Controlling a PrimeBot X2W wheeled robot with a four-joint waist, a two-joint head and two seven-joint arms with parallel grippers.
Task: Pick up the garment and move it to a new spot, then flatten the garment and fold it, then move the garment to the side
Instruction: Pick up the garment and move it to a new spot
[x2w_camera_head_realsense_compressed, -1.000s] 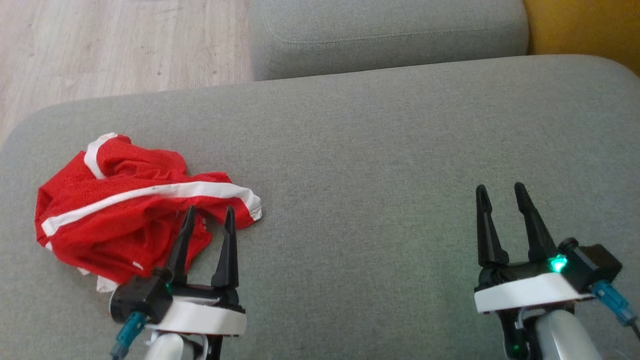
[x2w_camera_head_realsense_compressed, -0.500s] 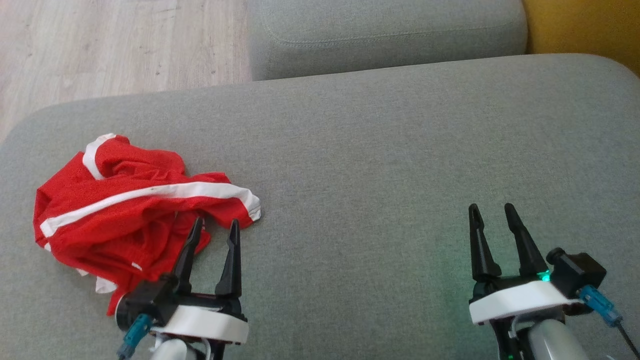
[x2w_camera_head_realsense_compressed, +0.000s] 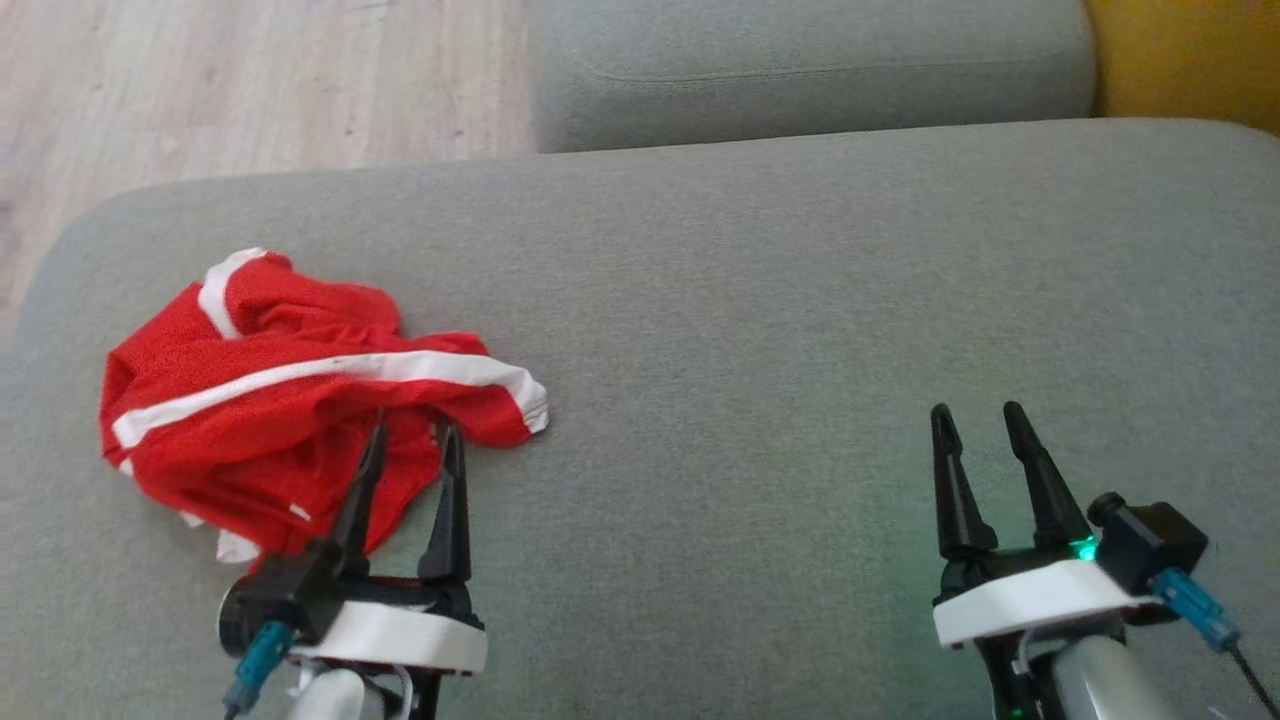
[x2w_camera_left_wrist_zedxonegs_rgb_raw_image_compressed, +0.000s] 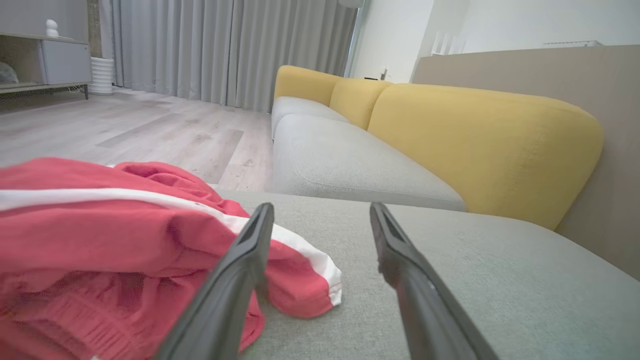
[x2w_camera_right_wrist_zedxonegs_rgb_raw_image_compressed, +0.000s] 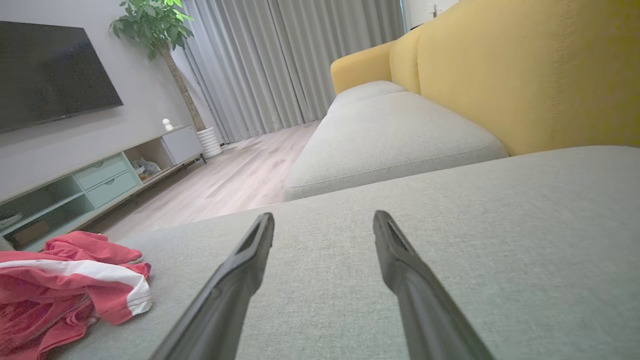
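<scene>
Head view: the red garment (x2w_camera_head_realsense_compressed: 300, 410) lies crumpled at frame left on the grey cushion (x2w_camera_head_realsense_compressed: 750, 300). The left gripper (x2w_camera_head_realsense_compressed: 414, 432), wide open and empty, is at its lower edge. The right gripper (x2w_camera_head_realsense_compressed: 976, 410), at lower right, is also open and empty.

Left wrist view: only one finger overlaps the cloth, so closing may catch just a thin fold that slips out.

Right wrist view: the garment is at lower left, well apart from this gripper.

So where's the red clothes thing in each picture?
Head view: the red garment lies middle left on the grey cushion.
Left wrist view: the red garment is big, at lower left.
Right wrist view: the red garment is small, in the bottom left corner.
Shared landmark: the yellow backrest, toward the right in all three.
</scene>
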